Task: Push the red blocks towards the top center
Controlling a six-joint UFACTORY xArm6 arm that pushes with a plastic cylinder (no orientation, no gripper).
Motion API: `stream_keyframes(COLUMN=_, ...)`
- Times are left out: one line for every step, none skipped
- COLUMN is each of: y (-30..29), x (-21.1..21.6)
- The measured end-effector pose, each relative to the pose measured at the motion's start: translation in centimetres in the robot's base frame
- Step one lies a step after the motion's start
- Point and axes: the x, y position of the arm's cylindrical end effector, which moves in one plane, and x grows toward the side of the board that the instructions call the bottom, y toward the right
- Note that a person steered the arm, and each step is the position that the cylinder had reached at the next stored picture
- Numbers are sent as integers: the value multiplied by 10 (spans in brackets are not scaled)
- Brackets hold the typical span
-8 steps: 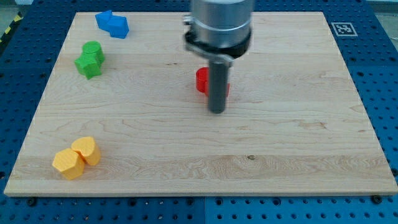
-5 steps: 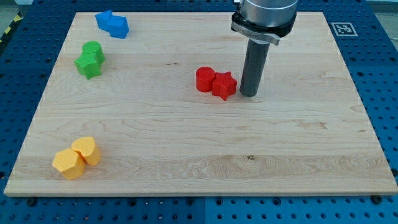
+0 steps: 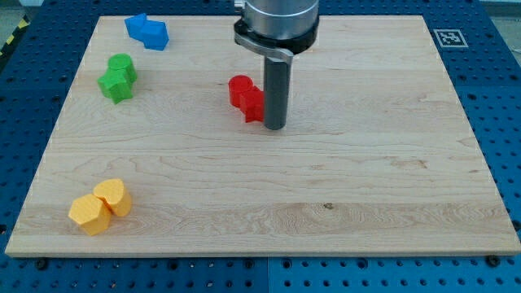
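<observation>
Two red blocks [image 3: 245,97] sit touching each other a little left of the board's middle: a round one at the upper left and a star-like one at the lower right, partly hidden by the rod. My tip [image 3: 274,127] rests on the board right against the right side of the star-like red block.
Two blue blocks [image 3: 146,31] lie at the view's top left. Two green blocks [image 3: 118,77] lie below them near the left edge. Two yellow blocks [image 3: 99,206] sit at the bottom left. The wooden board [image 3: 391,163] lies on a blue perforated table.
My tip swung from in front of the red blocks to their right side, then moved left. The red blocks have slid left and slightly up.
</observation>
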Motion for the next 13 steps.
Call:
stream_keyframes(y=-22, x=0)
stream_keyframes(y=-34, x=-6)
stream_keyframes(y=-46, x=-20)
stream_keyframes(y=-59, x=-33)
stream_keyframes(y=-67, x=-41)
stream_keyframes(y=-70, x=-50)
stream_keyframes(y=-70, x=-61)
stream_keyframes(y=-71, x=-73)
stream_keyframes(y=-72, x=-77)
stream_keyframes(y=-70, x=-82)
stream_keyframes(y=-63, x=-99)
stream_keyframes(y=-46, x=-116)
stream_keyframes(y=-26, x=-136)
